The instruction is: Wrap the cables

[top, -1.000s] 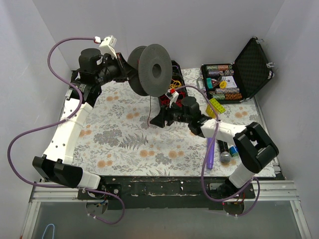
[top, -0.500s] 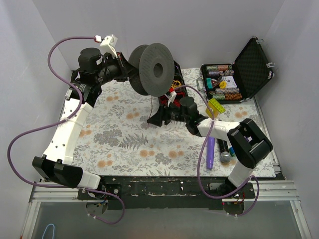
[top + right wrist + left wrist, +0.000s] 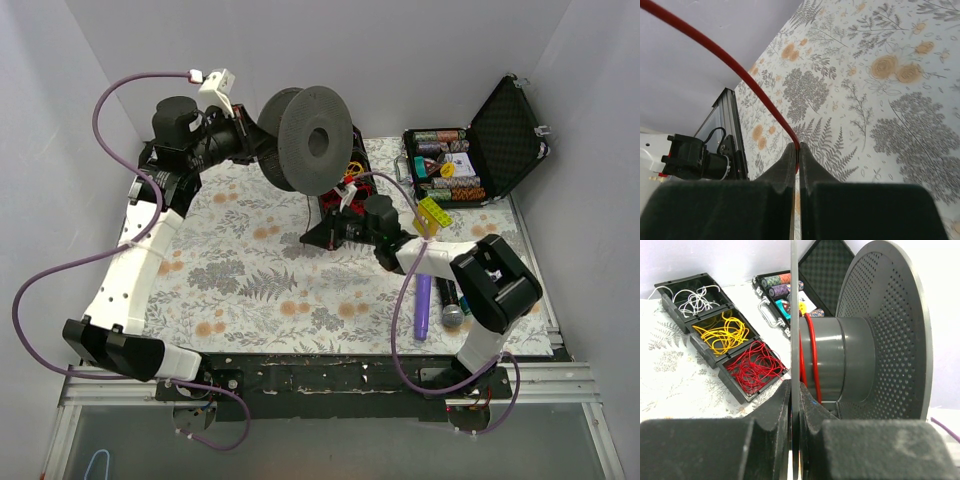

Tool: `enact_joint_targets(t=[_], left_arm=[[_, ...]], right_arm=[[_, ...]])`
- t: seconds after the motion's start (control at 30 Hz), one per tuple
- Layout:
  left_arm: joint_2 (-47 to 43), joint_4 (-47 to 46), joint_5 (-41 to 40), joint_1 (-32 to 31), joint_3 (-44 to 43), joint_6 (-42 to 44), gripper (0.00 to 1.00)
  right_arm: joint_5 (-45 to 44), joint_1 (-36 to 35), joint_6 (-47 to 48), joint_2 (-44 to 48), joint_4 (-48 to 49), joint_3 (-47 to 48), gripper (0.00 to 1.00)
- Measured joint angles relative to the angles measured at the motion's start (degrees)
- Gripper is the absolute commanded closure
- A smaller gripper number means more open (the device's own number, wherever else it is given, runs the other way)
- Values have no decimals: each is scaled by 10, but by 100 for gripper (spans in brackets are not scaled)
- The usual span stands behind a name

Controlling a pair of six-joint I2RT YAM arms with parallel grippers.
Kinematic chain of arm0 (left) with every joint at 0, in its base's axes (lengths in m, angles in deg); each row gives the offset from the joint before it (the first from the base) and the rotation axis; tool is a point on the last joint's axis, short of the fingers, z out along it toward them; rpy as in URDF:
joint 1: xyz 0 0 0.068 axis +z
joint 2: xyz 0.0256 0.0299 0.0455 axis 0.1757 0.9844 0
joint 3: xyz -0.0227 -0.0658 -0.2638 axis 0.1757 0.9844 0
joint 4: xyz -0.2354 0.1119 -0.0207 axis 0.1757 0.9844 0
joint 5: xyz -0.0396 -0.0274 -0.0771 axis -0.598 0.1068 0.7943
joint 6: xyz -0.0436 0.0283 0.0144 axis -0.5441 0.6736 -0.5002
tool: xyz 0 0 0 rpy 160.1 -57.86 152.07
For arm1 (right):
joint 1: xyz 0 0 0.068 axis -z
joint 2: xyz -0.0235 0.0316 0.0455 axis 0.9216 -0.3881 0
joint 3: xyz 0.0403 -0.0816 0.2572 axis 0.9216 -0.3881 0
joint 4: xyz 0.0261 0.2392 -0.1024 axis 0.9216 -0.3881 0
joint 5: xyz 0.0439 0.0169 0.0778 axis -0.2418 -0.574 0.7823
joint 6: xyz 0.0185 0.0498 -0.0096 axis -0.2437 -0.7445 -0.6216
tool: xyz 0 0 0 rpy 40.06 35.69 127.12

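Observation:
A dark grey spool [image 3: 312, 140] hangs above the back of the table, held by my left gripper [image 3: 255, 145], which is shut on the thin edge of its near flange [image 3: 794, 315]. In the left wrist view a few turns of red cable [image 3: 810, 360] lie around the spool's hub [image 3: 850, 360]. A strand of red cable [image 3: 303, 215] drops from the spool to my right gripper [image 3: 308, 238], low over the table's middle. In the right wrist view the red cable [image 3: 740, 70] runs in from the upper left, and the right gripper [image 3: 796, 150] is shut on it.
A black divided box [image 3: 720, 335] holds white, yellow and red cable bundles; it sits behind the right gripper [image 3: 340, 185]. An open black case of poker chips [image 3: 470, 150] stands at the back right. A yellow block [image 3: 433, 213], a purple stick [image 3: 422, 305] and a microphone [image 3: 452, 312] lie on the right.
The right gripper's jaws, open before, have shut on the red cable. The right forearm has swung a little left. The left arm and spool have hardly moved.

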Motion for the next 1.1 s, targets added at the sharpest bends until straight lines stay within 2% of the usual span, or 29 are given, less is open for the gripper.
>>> enact_joint_targets(t=[0.1,0.17,0.33,0.53,0.87,1.1], left_arm=[[-17,-3,22,1,13,27,100],[-32,2,42,1,25,61,100],[-57,46,99,1,54,186,100],[-49,142,158,0,63,311,100],[35,268,257,1,92,385,100],[73,317,282,4,129,431,100]], right_arm=[[-1,24,7,35,-15,-33,99],[-7,51,30,71,-60,-42,99],[-28,101,138,169,-223,-20,99],[-31,102,264,202,-415,56,99],[-56,102,409,214,-639,129,99],[-52,102,466,217,-744,162,99]])
